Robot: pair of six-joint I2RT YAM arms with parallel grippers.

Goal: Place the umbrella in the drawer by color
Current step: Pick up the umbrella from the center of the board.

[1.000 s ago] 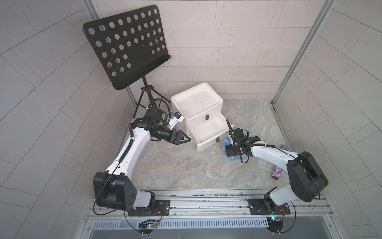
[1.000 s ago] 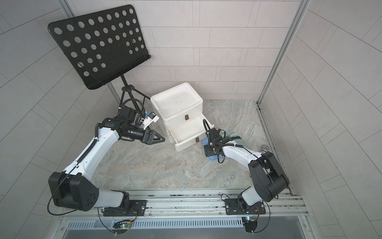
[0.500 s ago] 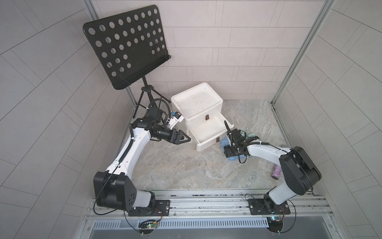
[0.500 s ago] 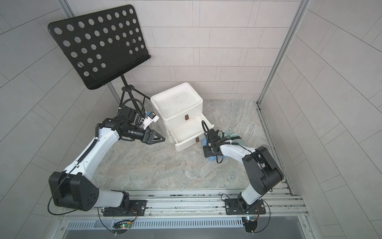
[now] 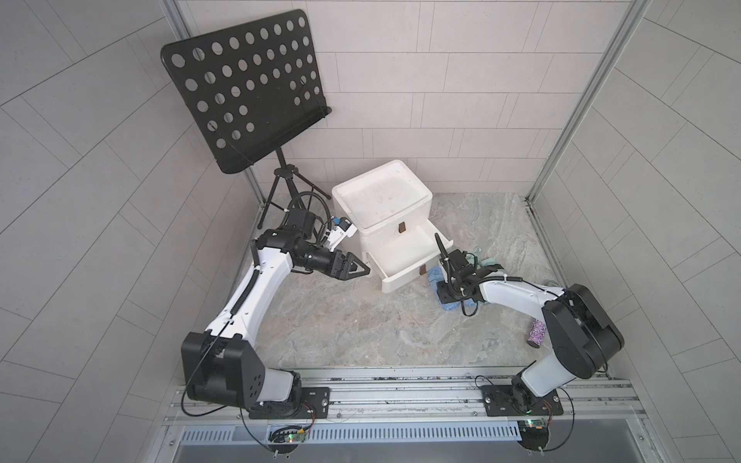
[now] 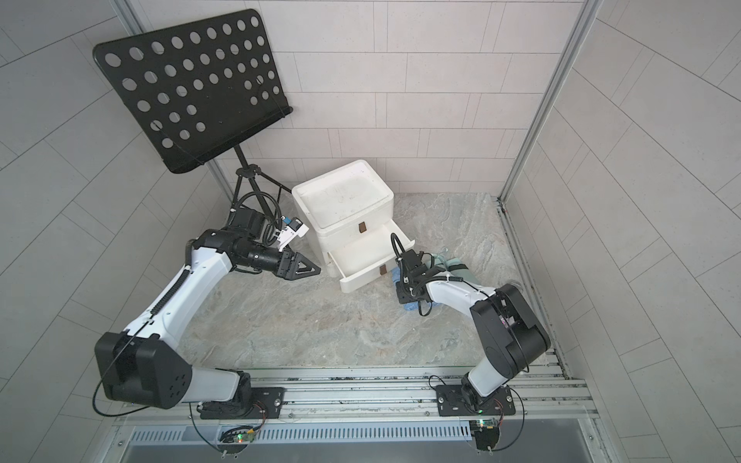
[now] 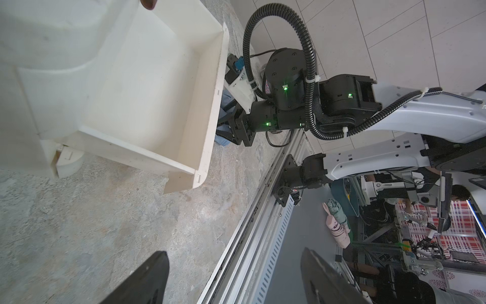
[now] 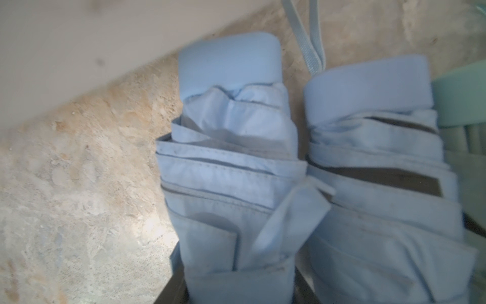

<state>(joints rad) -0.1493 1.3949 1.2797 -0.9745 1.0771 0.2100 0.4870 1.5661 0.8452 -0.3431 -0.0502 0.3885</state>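
Surface: grey-and-tan marbled stone-look tabletop, walled by pale tiles, seen in both top views.
Upper centre: white plastic two-drawer cabinet stands on it, its lower white drawer pulled out.
Upper left corner: black tripod music stand, feet on the slab.
Right of the drawer front: pale blue folded umbrella and second pale blue folded umbrella lie side by side, touching; mint green folded umbrella just beside them.
Right edge: purple glittery cylinder, well apart from the rest.

Both top views look steeply down from high, sharing the whole table. Left wrist view faces the drawer and right arm; right wrist view sits close over umbrellas.
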